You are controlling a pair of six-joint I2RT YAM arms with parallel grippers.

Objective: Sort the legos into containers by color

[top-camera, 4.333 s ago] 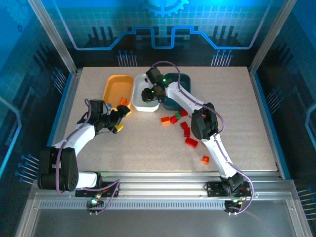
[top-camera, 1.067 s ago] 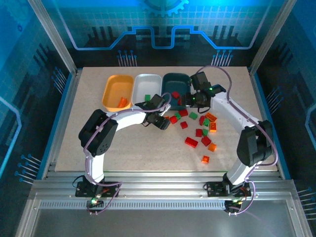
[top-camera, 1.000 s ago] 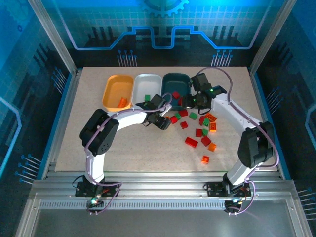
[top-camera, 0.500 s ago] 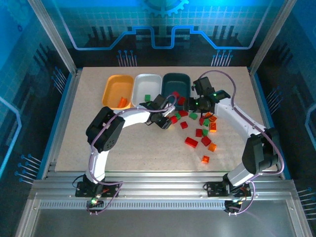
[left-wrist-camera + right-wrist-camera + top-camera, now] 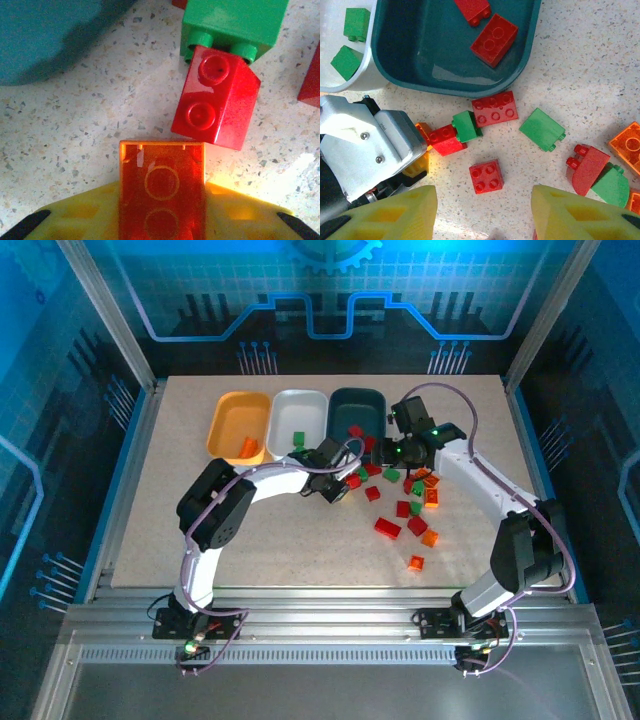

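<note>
Orange lego in left hand (low)

table top: pale speckled stone-look surface, matt, finely grained.
red brick, with green brick at its 12 o'clock: opaque hard plastic, glossy, smooth.
orange brick: translucent glossy plastic.
teal tray: smooth plastic, wet-looking sheen.
white tray, at the teal tray's 9 o'clock: satin plastic.
right gripper, fingers: yellow matt moulded plastic, latticed.
frame rails: bare ribbed metal.
</note>
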